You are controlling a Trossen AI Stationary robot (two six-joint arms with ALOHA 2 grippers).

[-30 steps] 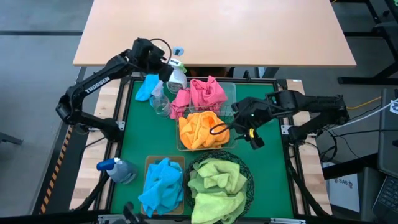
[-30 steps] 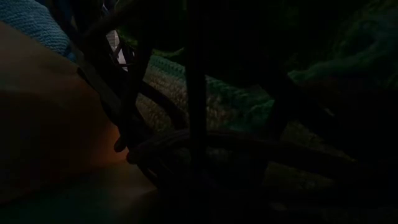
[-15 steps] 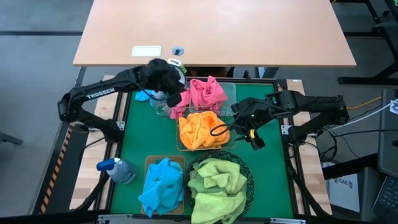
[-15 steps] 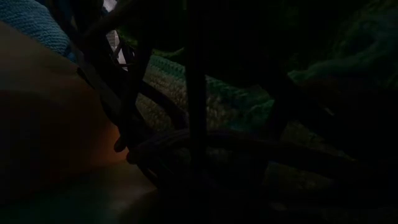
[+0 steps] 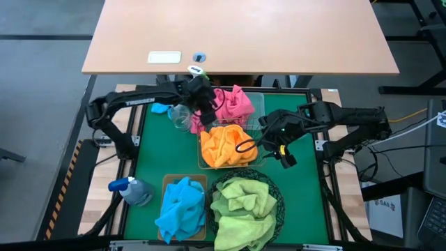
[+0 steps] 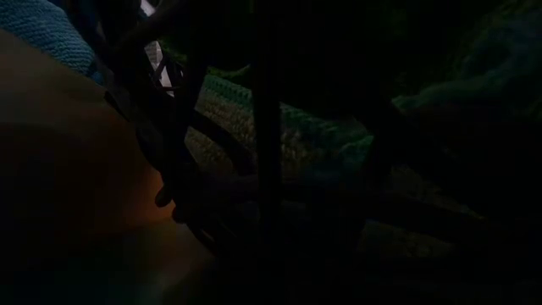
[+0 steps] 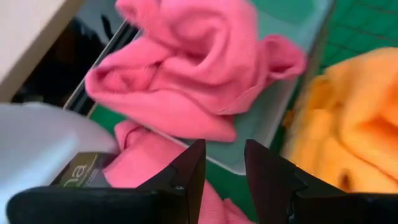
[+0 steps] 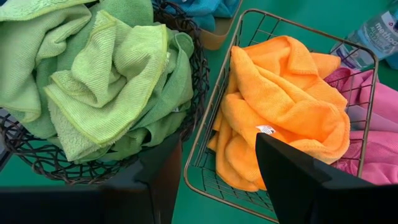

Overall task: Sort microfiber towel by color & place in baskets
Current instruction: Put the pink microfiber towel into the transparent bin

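Observation:
My left gripper [image 5: 203,104] is open and hovers over the far part of the mat. Its fingers [image 7: 191,171] stand above a loose pink towel [image 7: 146,167] that lies against the clear basket's [image 7: 283,102] left wall. That basket holds more pink towels [image 5: 233,103]. My right gripper [image 8: 217,186] is open, touches nothing, and waits by the right side of the wire basket [image 5: 258,159], which holds orange towels [image 5: 224,145]. A blue towel [image 5: 162,108] lies on the mat behind the left arm.
The tan bin [image 5: 167,183] holds blue towels [image 5: 182,209], and the round black mesh basket [image 5: 280,203] holds green towels [image 5: 244,206]. A clear spray bottle [image 5: 180,117] stands beside the pink towel, with a white one [image 7: 43,143] close by. A blue bottle [image 5: 132,189] lies at near left. The low view is dark.
My left gripper has swung from the mat's far left corner, by the spray bottles and the blue towel, toward the right, and now stands over the pink towels. The blue towel stays on the mat. The right arm has kept still.

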